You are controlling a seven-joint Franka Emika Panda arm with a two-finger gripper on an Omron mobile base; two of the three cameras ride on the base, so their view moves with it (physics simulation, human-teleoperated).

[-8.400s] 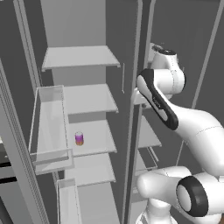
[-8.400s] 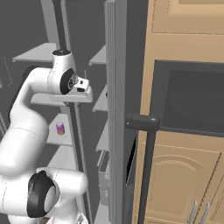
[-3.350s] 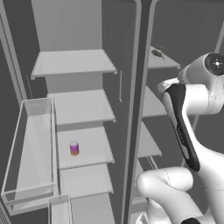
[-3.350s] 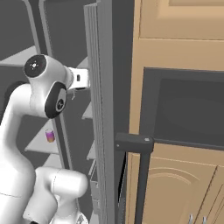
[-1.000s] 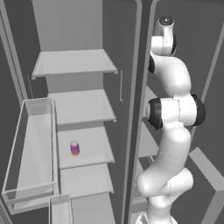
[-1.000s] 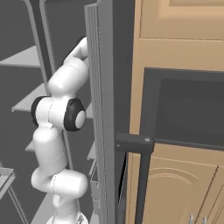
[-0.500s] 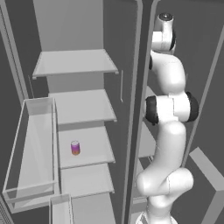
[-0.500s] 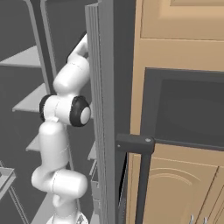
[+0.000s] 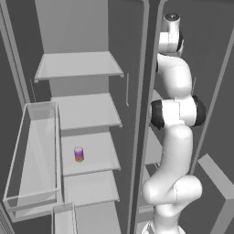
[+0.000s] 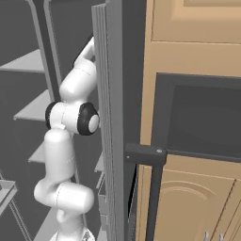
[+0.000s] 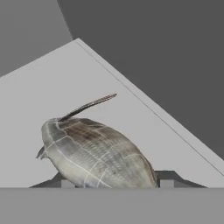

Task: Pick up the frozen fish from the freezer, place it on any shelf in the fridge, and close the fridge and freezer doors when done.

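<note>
The frozen fish sits big in the lower middle of the hand view, grey and scaly with a thin dark fin sticking up toward the centre. It's lying on a pale freezer shelf that runs from the upper left down to the right edge, with the dark wall behind it. The gripper is right down at the fish, with a dark fingertip poking out at the fish's lower right and another at its lower left, so the fish is between them. Can't honestly tell if they're squeezing it or just sitting either side.

In the left base view the white arm stretches straight up the right half into the freezer. The fridge takes up the left side, with a purple-and-orange can on a lower shelf, left of centre.
</note>
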